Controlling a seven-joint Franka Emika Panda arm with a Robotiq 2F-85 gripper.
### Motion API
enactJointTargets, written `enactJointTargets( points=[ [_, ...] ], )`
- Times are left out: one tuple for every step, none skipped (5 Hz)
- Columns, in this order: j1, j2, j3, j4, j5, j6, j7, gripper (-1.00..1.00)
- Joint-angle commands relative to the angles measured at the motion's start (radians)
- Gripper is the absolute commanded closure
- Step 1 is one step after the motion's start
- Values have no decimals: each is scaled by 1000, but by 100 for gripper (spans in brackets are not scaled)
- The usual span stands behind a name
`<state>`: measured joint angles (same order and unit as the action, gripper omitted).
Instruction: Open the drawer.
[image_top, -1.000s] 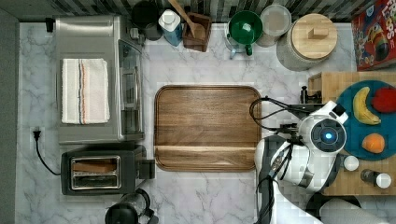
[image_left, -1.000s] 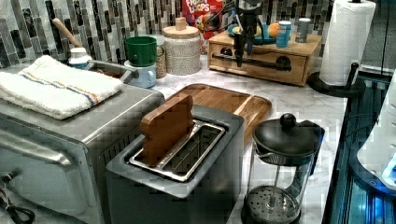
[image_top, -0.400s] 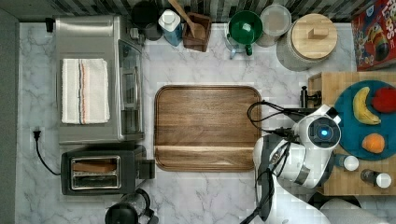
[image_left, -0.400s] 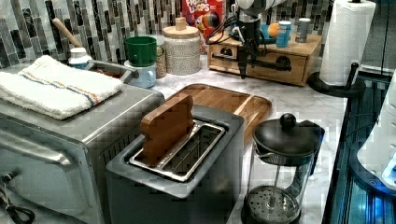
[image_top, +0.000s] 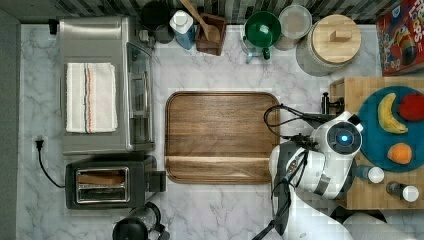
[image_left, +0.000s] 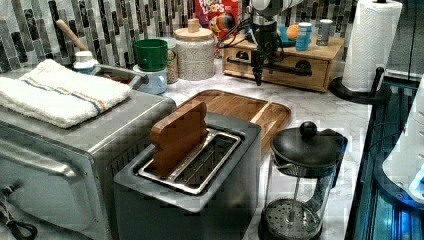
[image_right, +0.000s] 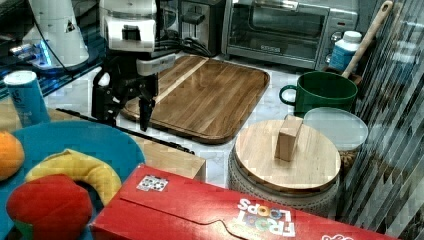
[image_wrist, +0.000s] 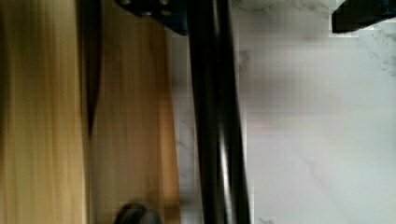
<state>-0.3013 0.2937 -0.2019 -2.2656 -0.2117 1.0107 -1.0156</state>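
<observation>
Straddling the long black handle (image_wrist: 217, 116) in the wrist view, with fingers (image_wrist: 156, 14) spread wide: 1 just beside the bar on the side of the light-wood drawer (image_wrist: 135, 140), the other well apart from it over the marble tabletop (image_wrist: 317, 140). Not yet pinching anything.

Hanging straight down in the right view, with the gripper (image_right: 122, 120) pointed at the tabletop and the white wrist upright above it. Lowered to the level of the bar, in front of the drawer.

Folded close in the top view, with the arm (image_top: 300, 170) bunched at 4 o'clock of the walnut tray (image_top: 220, 135) and a black cable looped toward 12 o'clock.

Behind the fingers, in the left view, a drawer front that looks pushed in, level with the butcher-block cabinet (image_top: 360, 87). In the top view, at 3 o'clock of the tray, with the arm partly over its near edge.

On the cabinet, a blue plate (image_top: 375, 140) with 3 pieces of fruit.

Farther off in the top view, a toaster (image_top: 107, 180) at 8 o'clock of the tray and a toaster oven (image_top: 95, 35) at 10 o'clock.
</observation>
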Motion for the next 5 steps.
enactJointTargets(
  points=[
    [159, -9, 120, -3, -1, 16, 129, -100],
    [191, -5, 141, -16, -16, 27, 168, -100],
    [204, -14, 185, -30, -3, 26, 186, -100],
    [229, -28, 220, -34, 22, 4, 222, -100],
    [254, -36, 237, -33, 13, -14, 310, -100]
  ],
)
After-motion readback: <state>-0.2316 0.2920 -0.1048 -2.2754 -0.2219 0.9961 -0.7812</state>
